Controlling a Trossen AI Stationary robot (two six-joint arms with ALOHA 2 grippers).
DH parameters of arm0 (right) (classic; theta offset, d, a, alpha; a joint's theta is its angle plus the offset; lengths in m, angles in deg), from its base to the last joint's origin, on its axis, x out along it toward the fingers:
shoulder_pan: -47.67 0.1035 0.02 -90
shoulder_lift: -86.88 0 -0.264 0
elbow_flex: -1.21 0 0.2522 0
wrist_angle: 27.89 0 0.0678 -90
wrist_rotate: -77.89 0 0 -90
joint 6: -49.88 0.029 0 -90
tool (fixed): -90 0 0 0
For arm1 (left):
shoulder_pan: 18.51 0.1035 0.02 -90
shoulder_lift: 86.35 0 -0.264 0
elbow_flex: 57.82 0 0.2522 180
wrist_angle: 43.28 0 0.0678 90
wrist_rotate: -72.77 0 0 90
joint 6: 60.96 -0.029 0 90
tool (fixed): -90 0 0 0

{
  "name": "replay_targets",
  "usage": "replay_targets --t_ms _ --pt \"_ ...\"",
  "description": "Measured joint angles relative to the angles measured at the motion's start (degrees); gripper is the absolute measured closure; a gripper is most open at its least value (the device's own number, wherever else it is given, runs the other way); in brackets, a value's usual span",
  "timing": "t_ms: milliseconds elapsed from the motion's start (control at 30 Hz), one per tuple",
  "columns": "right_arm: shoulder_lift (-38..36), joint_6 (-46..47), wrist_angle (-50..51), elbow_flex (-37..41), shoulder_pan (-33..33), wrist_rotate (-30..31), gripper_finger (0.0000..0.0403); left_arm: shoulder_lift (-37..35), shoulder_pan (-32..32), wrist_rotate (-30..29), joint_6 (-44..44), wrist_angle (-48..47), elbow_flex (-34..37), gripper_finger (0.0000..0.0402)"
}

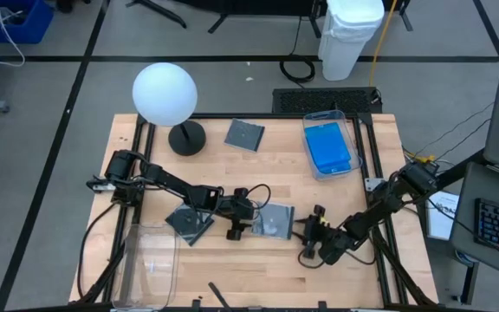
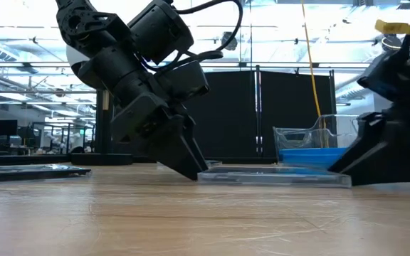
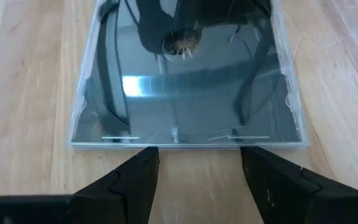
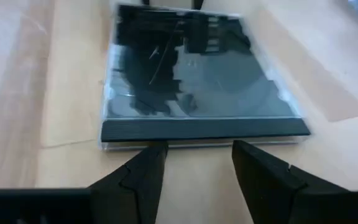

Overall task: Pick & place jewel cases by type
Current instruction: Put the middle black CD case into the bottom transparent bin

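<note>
A dark squarish jewel case [image 1: 273, 222] lies flat on the wooden table between my two grippers; it also shows in the low view [image 2: 276, 176]. My left gripper [image 1: 248, 212] is open, and its fingertips stand low at the case's left edge [image 3: 185, 144]. My right gripper [image 1: 306, 232] is open, and its fingertips stand at the case's dark spine edge [image 4: 204, 129] on the right. A second dark case [image 1: 189, 224] lies flat under my left arm. A third [image 1: 244, 134] lies flat toward the far edge. Blue cases [image 1: 329, 149] lie in a clear bin. My left gripper [image 3: 197, 155] has its open fingertips [image 3: 145, 158] right at the case's left edge, slanting down from the table's left; whether they touch it, I cannot tell. My right gripper [image 4: 197, 149] has its open fingertips [image 4: 154, 155] right at the spine edge, from the table's right; whether they touch, I cannot tell.
A white globe lamp [image 1: 165, 91] on a black base [image 1: 186, 139] stands at the far left. A clear bin [image 1: 351, 130] at the far right holds the blue cases. Another clear bin [image 1: 150, 260] stands at the near left. A white waste bin [image 1: 350, 39] stands beyond the table.
</note>
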Motion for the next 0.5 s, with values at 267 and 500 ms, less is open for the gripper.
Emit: replay_targets --t_ms 267,500 --pt "0.1 -5.16 -5.01 0.16 -2.15 0.68 0.0223 -0.02 -0.06 -0.01 0.73 -0.45 0.07 0.0165" --pt "0.23 -11.36 -9.4 -0.07 -2.41 1.88 0.0223 0.0 -0.08 0.23 1.26 -1.14 0.15 0.0165"
